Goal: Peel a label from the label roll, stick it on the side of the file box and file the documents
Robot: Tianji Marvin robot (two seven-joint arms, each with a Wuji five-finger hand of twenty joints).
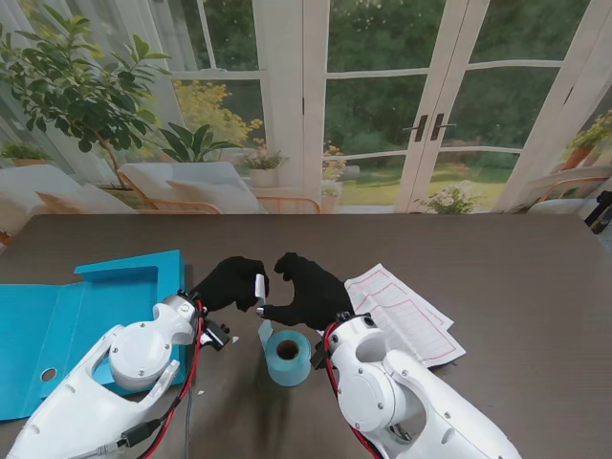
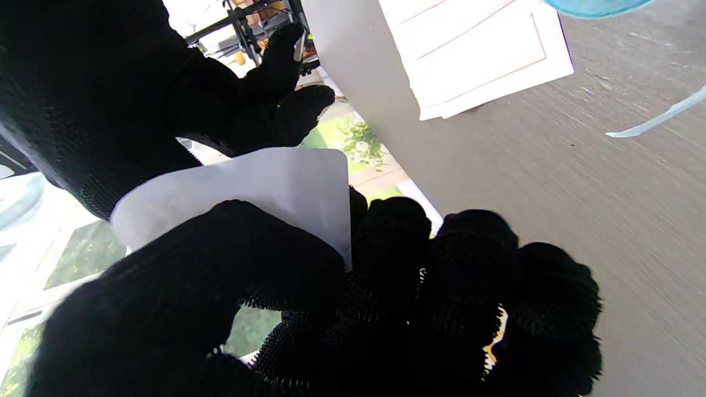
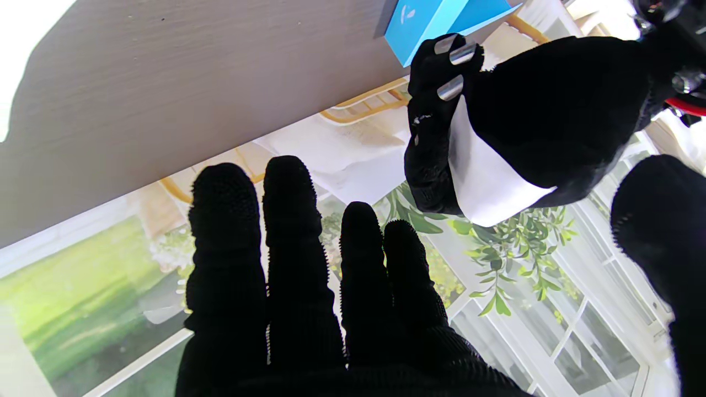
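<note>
Pinching a white label [image 1: 260, 286] between thumb and fingers, the left hand [image 1: 230, 280] is raised over the table [image 1: 516, 258], curled shut around it. Left wrist view: the label [image 2: 259, 190] sits under the thumb, one corner sticking out free. Right wrist view: same label [image 3: 485, 184] clamped against the left hand's fingers [image 3: 436, 110].

Right hand [image 1: 308, 290] just beside it, fingers extended and apart, thumb spread, holding nothing; fingertips near the label, can't tell if they touch.

Blue label roll [image 1: 288, 357] lies flat on the table, nearer to me than both hands, a short strip of tape trailing off it. Blue file box [image 1: 67, 320] lies opened flat on the left. Documents [image 1: 406, 311] lie on the right, beside the right hand.
</note>
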